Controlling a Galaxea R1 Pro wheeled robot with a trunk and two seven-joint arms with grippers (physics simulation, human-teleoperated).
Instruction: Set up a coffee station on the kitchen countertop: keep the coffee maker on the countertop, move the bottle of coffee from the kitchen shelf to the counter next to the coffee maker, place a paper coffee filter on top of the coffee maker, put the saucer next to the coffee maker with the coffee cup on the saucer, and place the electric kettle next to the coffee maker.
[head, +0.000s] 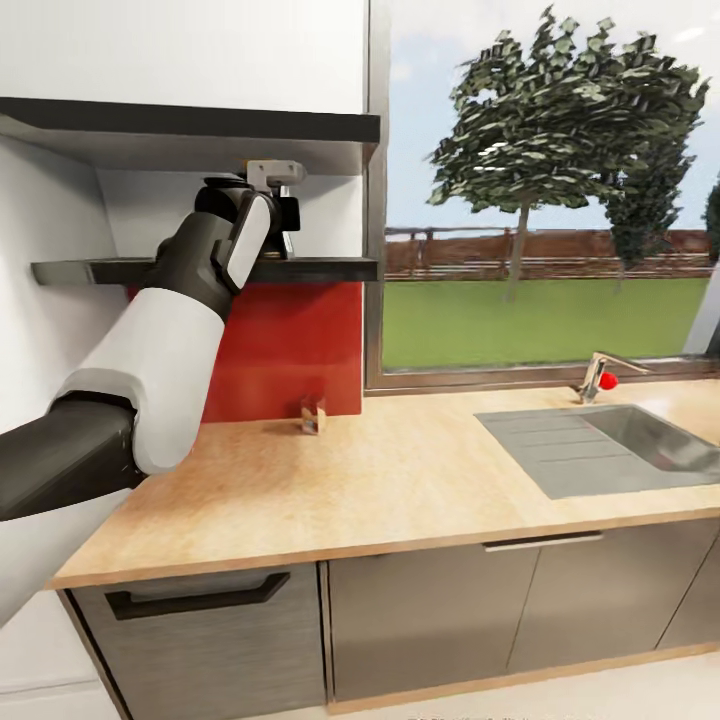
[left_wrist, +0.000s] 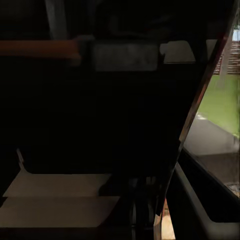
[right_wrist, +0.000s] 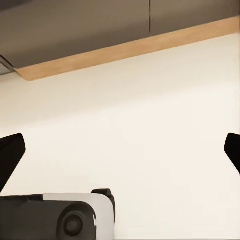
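- One arm, the left, reaches up from the lower left to the lower of two dark shelf boards (head: 330, 268) on the wall beside the window.
- The left hand (head: 283, 215) sits just above that board. Its fingers are hidden behind the wrist, and the left wrist view is nearly black, so I cannot tell whether it is released or clenched on anything.
- No jar can be made out at the hand from here.
- The right hand (right_wrist: 120, 150) hangs over pale floor, its two dark fingertips (right_wrist: 10, 155) spread wide apart with nothing between them.
- One long wooden counter (head: 400, 480) runs below, with one steel sink (head: 620, 445) set in it and one tap (head: 600, 375) with a red knob.
- One small box-like thing (head: 313, 416) stands on the counter by the red back panel (head: 290, 340); too small to name.
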